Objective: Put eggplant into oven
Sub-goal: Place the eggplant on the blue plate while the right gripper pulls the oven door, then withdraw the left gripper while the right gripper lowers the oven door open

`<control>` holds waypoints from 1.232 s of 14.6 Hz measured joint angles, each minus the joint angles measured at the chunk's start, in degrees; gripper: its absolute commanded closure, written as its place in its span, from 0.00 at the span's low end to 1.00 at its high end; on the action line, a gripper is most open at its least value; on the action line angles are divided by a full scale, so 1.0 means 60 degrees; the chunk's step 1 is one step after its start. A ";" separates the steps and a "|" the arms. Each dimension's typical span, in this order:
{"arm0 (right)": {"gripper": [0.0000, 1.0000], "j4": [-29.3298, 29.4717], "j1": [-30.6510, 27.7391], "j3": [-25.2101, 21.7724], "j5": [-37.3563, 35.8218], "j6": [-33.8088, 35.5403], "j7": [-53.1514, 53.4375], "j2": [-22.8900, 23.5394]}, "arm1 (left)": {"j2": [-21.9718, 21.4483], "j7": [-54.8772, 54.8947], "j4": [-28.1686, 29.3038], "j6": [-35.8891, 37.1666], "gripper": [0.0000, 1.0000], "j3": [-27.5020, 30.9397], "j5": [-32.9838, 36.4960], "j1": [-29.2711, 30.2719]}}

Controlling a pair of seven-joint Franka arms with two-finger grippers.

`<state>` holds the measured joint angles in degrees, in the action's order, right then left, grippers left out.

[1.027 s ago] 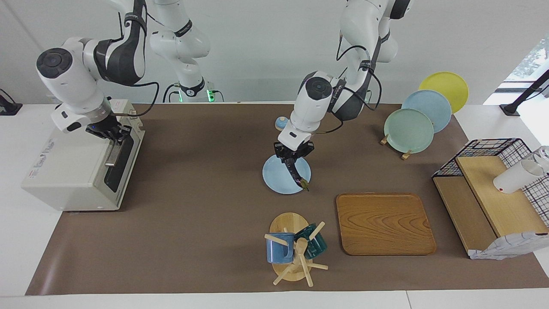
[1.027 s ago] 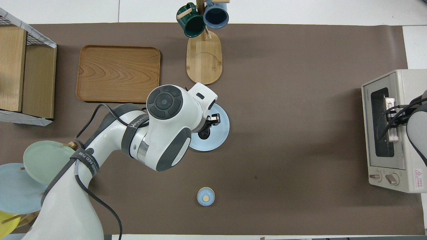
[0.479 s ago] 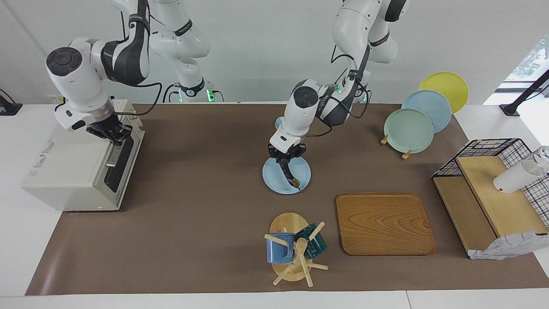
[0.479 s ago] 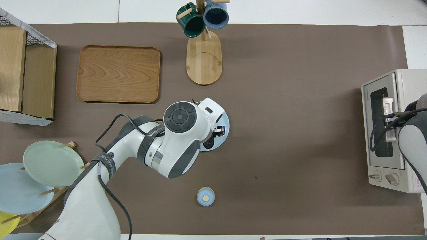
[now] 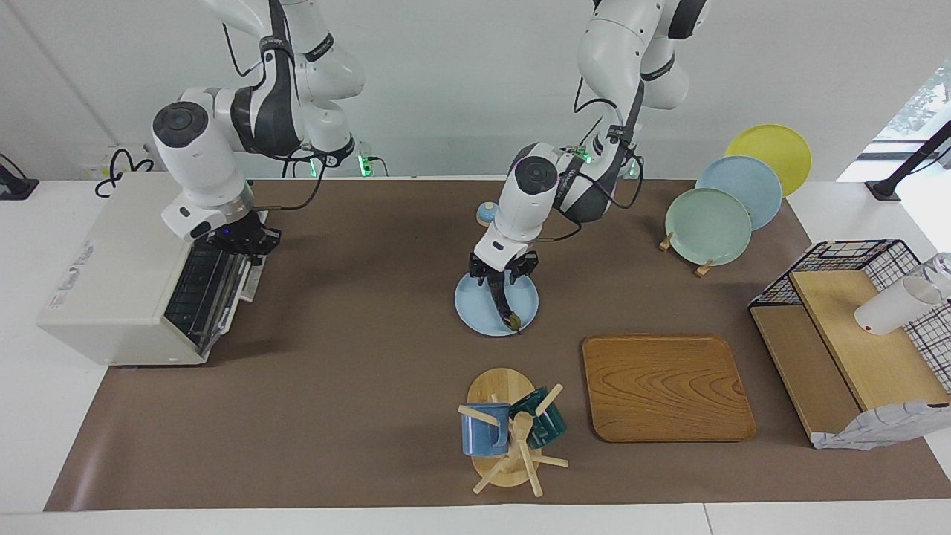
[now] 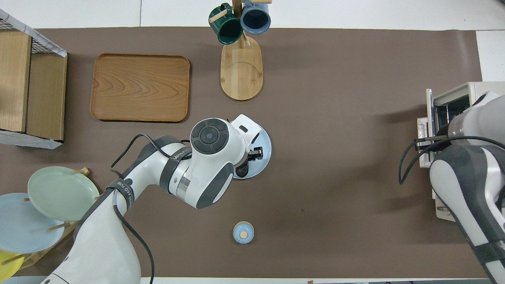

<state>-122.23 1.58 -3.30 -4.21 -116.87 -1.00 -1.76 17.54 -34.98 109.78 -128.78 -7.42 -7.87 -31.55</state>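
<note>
The dark purple eggplant (image 5: 504,303) points stem tip down under my left gripper (image 5: 504,276), which is opening to let it go just over a light blue plate (image 5: 475,312). In the overhead view the left wrist hides the eggplant; the plate's rim (image 6: 265,142) shows beside it. The off-white oven (image 5: 111,282) stands at the right arm's end of the table. Its door (image 5: 239,286) is tilted partway down and the wire rack (image 5: 195,286) shows inside. My right gripper (image 5: 241,239) is shut on the door's handle at the door's top edge.
A mug tree (image 5: 509,431) with two mugs and a wooden tray (image 5: 666,386) lie farther from the robots than the plate. A small blue lid (image 5: 487,214) lies nearer. A plate rack (image 5: 707,225) and a wire-and-wood rack (image 5: 847,334) stand at the left arm's end.
My right gripper has pulled the oven door outward and down from shut to partly open. My left gripper has come down toward the plate and is opening to let the eggplant go.
</note>
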 measured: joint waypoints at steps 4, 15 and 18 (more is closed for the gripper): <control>1.00 -0.0443 0.0169 0.0052 0.0295 -0.1266 0.0096 0.0420 | -0.0821 0.1425 -0.1057 0.2409 0.00 0.0102 0.0002 0.1536; 1.00 -0.0679 0.0942 -0.0023 0.0650 -0.2453 0.0698 0.1040 | -0.2228 0.4937 -0.2493 0.5491 0.00 0.0132 0.1083 0.4870; 0.96 0.0172 0.1800 -0.0021 0.0658 -0.1254 0.1723 0.1065 | -0.2753 0.4937 -0.2491 0.6105 0.00 0.0064 0.1110 0.4855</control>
<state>-121.20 12.39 -3.43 -0.26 -124.39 9.33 4.62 1.02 -5.36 94.83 -92.15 -7.03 -1.21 -2.42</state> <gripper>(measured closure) 0.991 0.000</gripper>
